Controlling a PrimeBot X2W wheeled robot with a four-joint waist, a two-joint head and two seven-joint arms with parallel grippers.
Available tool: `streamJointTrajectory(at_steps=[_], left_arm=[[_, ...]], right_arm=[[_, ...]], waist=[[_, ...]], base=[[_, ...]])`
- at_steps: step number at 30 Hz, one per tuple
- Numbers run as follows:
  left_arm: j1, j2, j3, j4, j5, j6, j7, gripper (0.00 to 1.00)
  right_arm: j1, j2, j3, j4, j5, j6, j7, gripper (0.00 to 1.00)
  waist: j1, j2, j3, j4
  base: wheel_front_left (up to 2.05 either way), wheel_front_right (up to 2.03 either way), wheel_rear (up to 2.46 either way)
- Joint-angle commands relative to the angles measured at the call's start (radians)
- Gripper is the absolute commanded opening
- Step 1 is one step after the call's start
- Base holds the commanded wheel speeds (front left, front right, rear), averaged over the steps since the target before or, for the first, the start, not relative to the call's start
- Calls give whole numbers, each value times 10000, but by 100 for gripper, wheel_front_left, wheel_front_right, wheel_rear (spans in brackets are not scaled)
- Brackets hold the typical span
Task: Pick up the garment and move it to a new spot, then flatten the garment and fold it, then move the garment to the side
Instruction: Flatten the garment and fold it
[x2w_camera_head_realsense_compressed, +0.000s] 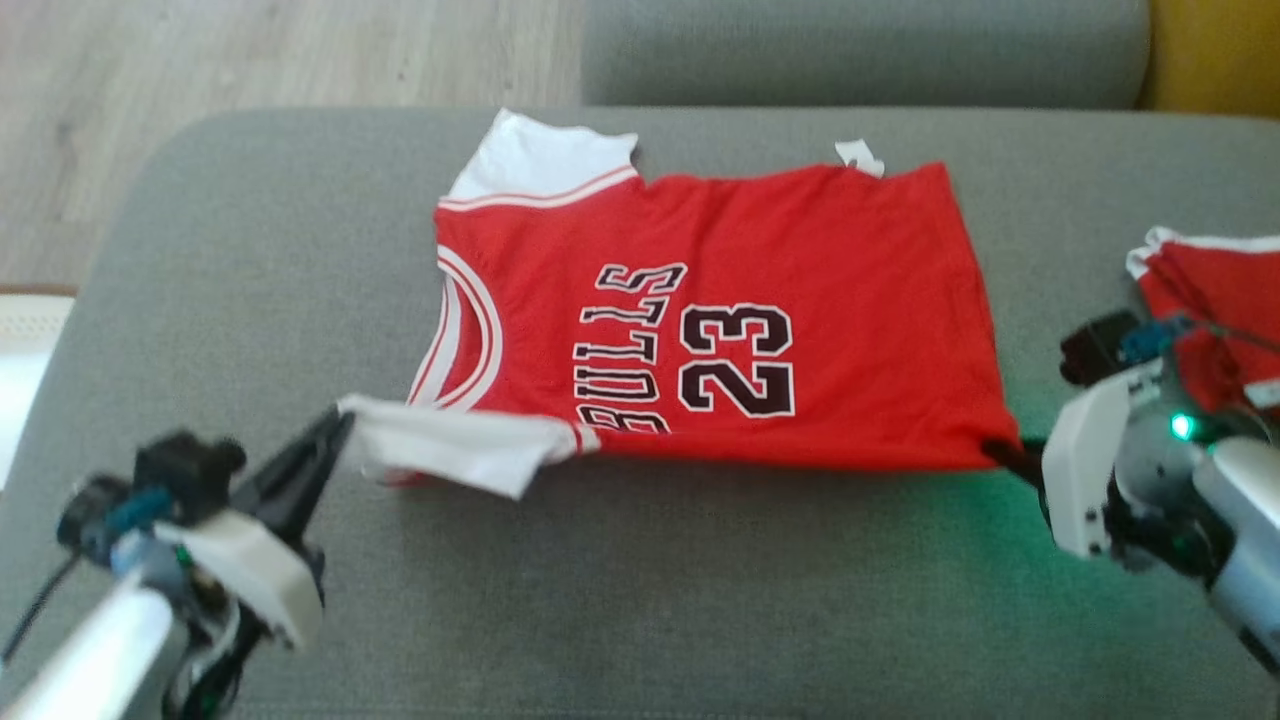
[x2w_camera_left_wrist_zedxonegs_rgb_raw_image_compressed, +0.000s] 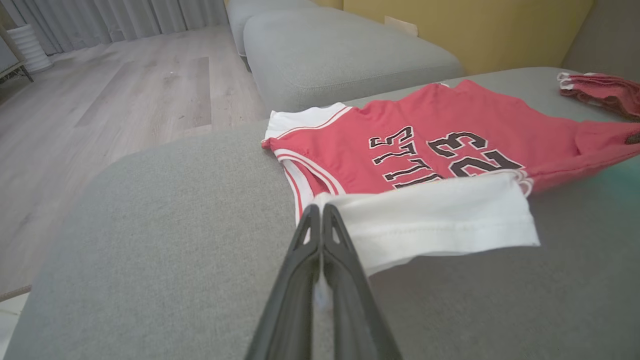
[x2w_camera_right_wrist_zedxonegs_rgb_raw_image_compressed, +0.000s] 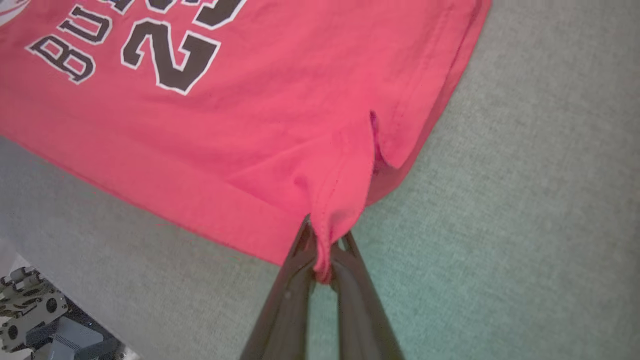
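**A:** What lies on the sofa (x2w_camera_head_realsense_compressed: 650, 600)?

**B:** A red jersey (x2w_camera_head_realsense_compressed: 720, 330) with white trim is spread across the middle of the grey seat. Its neck faces the sofa's left edge and its hem faces the right edge. Black lettering, "BULLS" and "23", faces up and reads sideways. The lowest letters are cut off at the jersey's near side.

**A:** Where are the claws?

**B:** The left claw (x2w_camera_left_wrist_zedxonegs_rgb_raw_image_compressed: 320, 210) sits at the jersey's near left corner. Its two dark fingers are pressed together on the end of a white sleeve (x2w_camera_head_realsense_compressed: 460, 450). That sleeve stretches from the claw back to the red body and lies partly over it. The right claw (x2w_camera_right_wrist_zedxonegs_rgb_raw_image_compressed: 324, 235) is at the near right corner. It is clamped on a bunched pinch of the red hem, and the cloth puckers up between its fingers.

**A:** Is the jersey flat?

**B:** Mostly. Its far half rests smooth on the seat, with another white sleeve (x2w_camera_head_realsense_compressed: 535, 155) near the sofa's far edge. I cannot tell how far the pinched corners are lifted.

**A:** Anything else?

**B:** A second red cloth (x2w_camera_head_realsense_compressed: 1210, 290), folded in layers and edged in white, lies by the sofa's right edge, well apart from the jersey. Pale wooden floor (x2w_camera_head_realsense_compressed: 250, 50) shows beyond the far left corner.
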Motion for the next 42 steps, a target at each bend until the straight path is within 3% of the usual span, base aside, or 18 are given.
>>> streamJointTrajectory(at_steps=[1,10,20,21,22,23,24,25,32,37,42], left_arm=[[-927,328,483,48,75,-66,64,0],[-2919,-18,-132,1766,404,-450,167,0],[-4613,-484,-1077,3500,578,-594,-300,0],[-4777,-543,-1156,3689,585,-597,-368,0],[-4937,-611,-1202,3877,594,-599,-453,11],[-4937,-611,-1202,3877,594,-599,-453,11],[-5095,-690,-1236,4078,617,-600,-553,87],[-5251,-778,-1228,4275,636,-597,-670,100],[-5903,-1585,27,4729,315,305,-1241,100],[-4879,-2149,2163,2581,374,873,-1253,100],[-3006,-3200,4146,591,798,1030,-1255,100]], right_arm=[[-361,-58,-211,-13,-113,-9,145,0],[-1247,555,-548,644,-652,-9,707,0],[-2195,966,-805,1189,-1122,-9,758,0],[-2301,1001,-827,1233,-1217,-9,667,94],[-2385,1049,-861,1323,-1276,-9,637,100],[-2385,1049,-861,1323,-1276,-9,637,100],[-2482,1095,-873,1375,-1357,-9,555,100],[-2604,1142,-954,1454,-1451,-9,382,100],[-3285,1850,-2186,2347,-2277,-9,-2306,100],[-3017,2446,-3084,2557,-2806,-9,-4640,100],[-2073,3381,-4185,2362,-3420,-9,-6932,100]], waist=[[1,-1,300,-35],[1,-1,1089,-123],[1,-1,1813,-131],[1,-1,1865,-124],[1,-1,1909,-117],[1,-1,1909,-117],[1,-1,1937,-105],[1,-1,1965,-97],[1,-1,1916,-25],[1,-1,1643,-31],[1,-1,1150,-148]], base=[[0,0,0],[0,0,0],[0,0,0],[0,0,0],[0,0,0],[0,0,0],[0,0,0],[0,0,0],[0,0,0],[0,0,0],[0,0,0]])
